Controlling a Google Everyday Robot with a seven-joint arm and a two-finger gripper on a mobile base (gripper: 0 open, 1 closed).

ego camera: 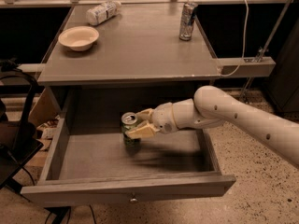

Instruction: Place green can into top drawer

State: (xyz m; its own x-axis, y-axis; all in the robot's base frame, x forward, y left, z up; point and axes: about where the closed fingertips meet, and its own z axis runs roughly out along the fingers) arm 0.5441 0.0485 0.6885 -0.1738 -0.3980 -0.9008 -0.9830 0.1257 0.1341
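The green can stands upright inside the open top drawer, near the middle of its floor toward the back. My gripper reaches in from the right on the white arm, and its tan fingers sit on either side of the can's upper body, opening to release it. The drawer is pulled fully out, with its small round knob on the front panel.
On the table top stand a white bowl at the left, a clear plastic bottle lying at the back left, and a tall slim silver-blue can at the back right. A dark chair stands left of the drawer.
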